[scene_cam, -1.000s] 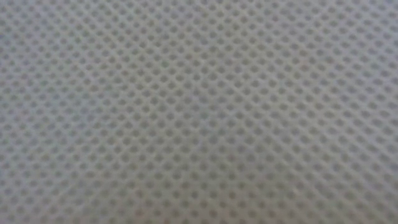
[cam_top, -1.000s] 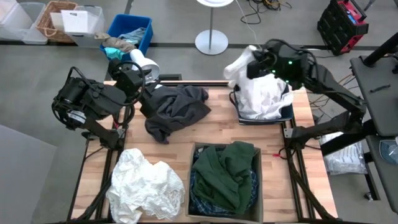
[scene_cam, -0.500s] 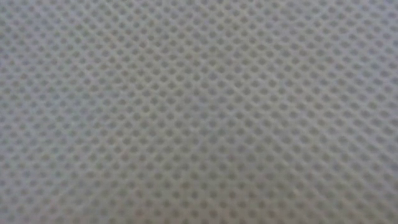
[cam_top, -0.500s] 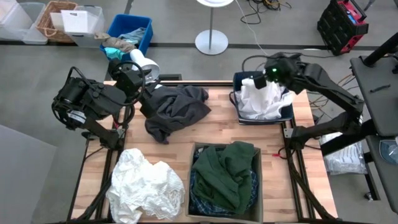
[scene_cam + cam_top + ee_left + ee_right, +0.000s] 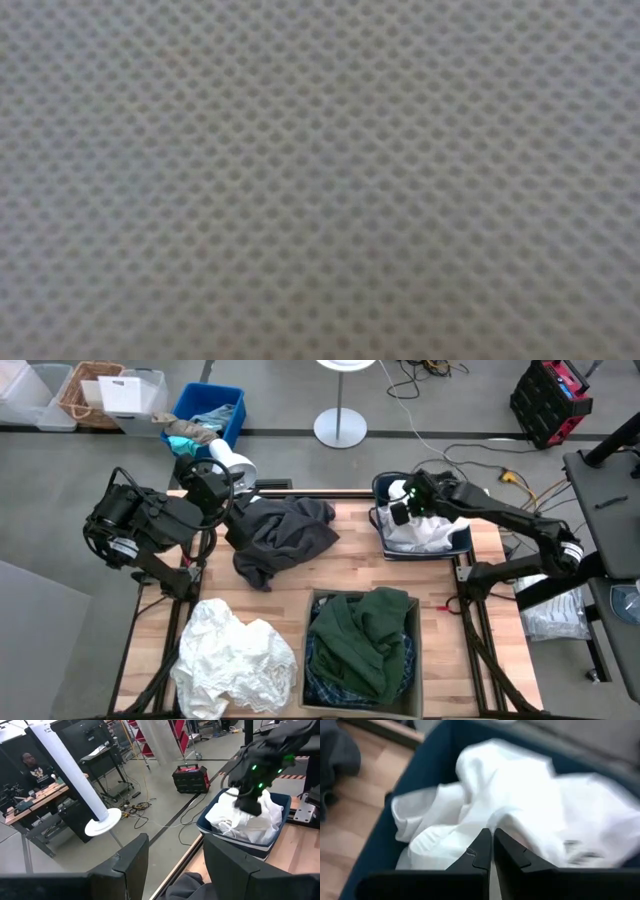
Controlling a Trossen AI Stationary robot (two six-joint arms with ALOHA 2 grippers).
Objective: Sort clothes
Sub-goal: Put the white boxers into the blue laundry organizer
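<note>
A heap of white clothes (image 5: 425, 525) fills the dark blue bin (image 5: 462, 546) at the table's far right. My right gripper (image 5: 404, 510) is shut low over that heap, near the bin's left wall; it also shows in the right wrist view (image 5: 492, 847). A charcoal grey garment (image 5: 285, 535) lies crumpled at the far left. My left gripper (image 5: 175, 865) is open at its far left edge (image 5: 236, 510). A white garment (image 5: 235, 660) lies at the near left. A dark green garment (image 5: 365, 640) lies on a plaid shirt (image 5: 316, 670) in the cardboard box. My right gripper points its shut fingers (image 5: 481, 851) down at the white clothes (image 5: 520, 820) in the bin. I cannot tell whether they touch the cloth or have any of it between them.
A blue crate (image 5: 206, 412) with rags, a basket and clear boxes stand on the floor beyond the far left edge. A lamp base (image 5: 340, 428) stands behind the table. Mesh fabric (image 5: 320, 180) covers the whole low view. A person (image 5: 30, 767) sits far off in the room.
My right gripper has come down from above the bin's far side into the bin, toward its left wall. The white garment it held up has sunk into the bin and now lies on the heap.
</note>
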